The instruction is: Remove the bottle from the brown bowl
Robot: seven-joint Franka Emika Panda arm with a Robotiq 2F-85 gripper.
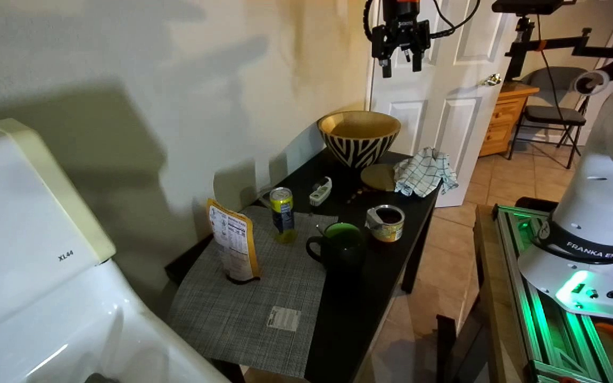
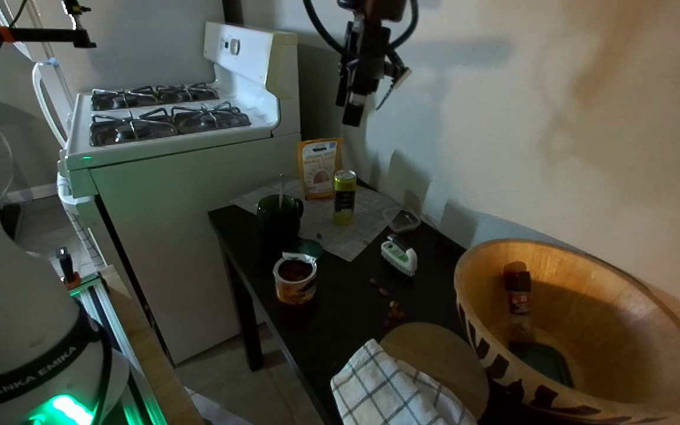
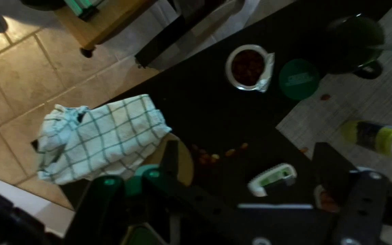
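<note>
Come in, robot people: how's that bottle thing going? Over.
Gripper open, empty, high above table. Bottle inside brown bowl. Dark green item by bottle's lower end, might crowd grasp.

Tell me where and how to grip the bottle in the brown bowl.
I'd grip the bottle near its dark top, coming down from above. That end points up, though I can't tell whether it stands or leans, and the wall of the brown bowl surrounds it, likely blocking a side approach.
</note>
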